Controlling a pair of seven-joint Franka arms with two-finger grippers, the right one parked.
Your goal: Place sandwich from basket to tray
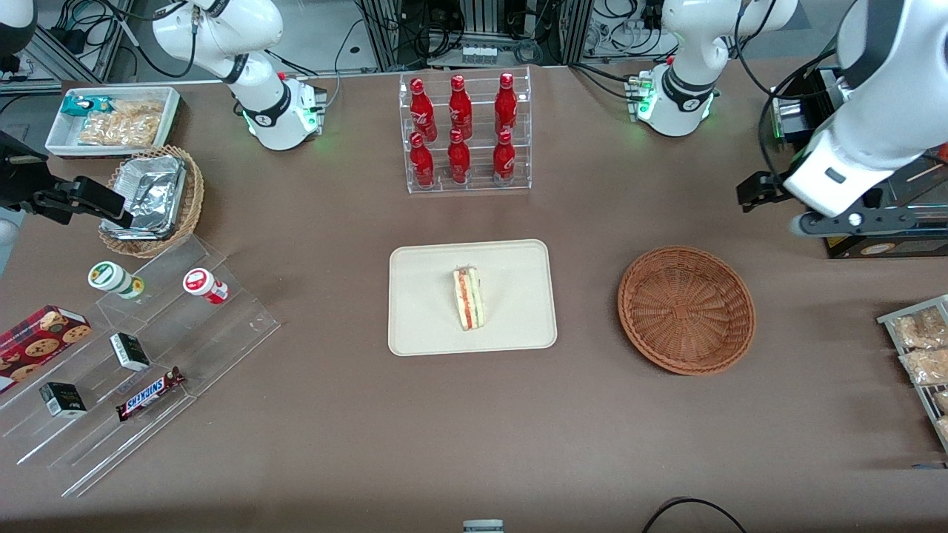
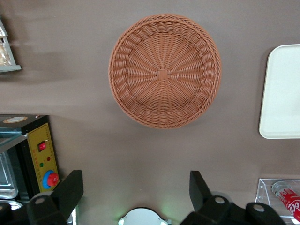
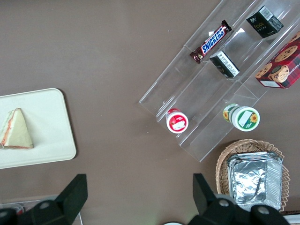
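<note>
The sandwich [image 1: 468, 298] stands on its edge on the cream tray [image 1: 429, 318] in the middle of the table, its red, green and yellow layers showing; it also shows in the right wrist view as a pale wedge [image 3: 16, 129] on the tray [image 3: 51, 122]. The reddish-brown wicker basket [image 1: 686, 309] beside the tray, toward the working arm's end, holds nothing [image 2: 165, 70]. My left gripper [image 1: 763, 194] hangs high above the table, farther from the front camera than the basket. It is open [image 2: 136, 179] with nothing between its fingers. A corner of the tray [image 2: 283, 93] shows in its view.
A clear rack of red bottles [image 1: 463, 133] stands farther back than the tray. Toward the parked arm's end are a stepped acrylic shelf with snacks [image 1: 133, 355], a tan basket of foil containers [image 1: 152, 196] and a white bin [image 1: 111, 118]. A black control box [image 2: 40, 154] and snack bags [image 1: 922, 348] sit near the working arm.
</note>
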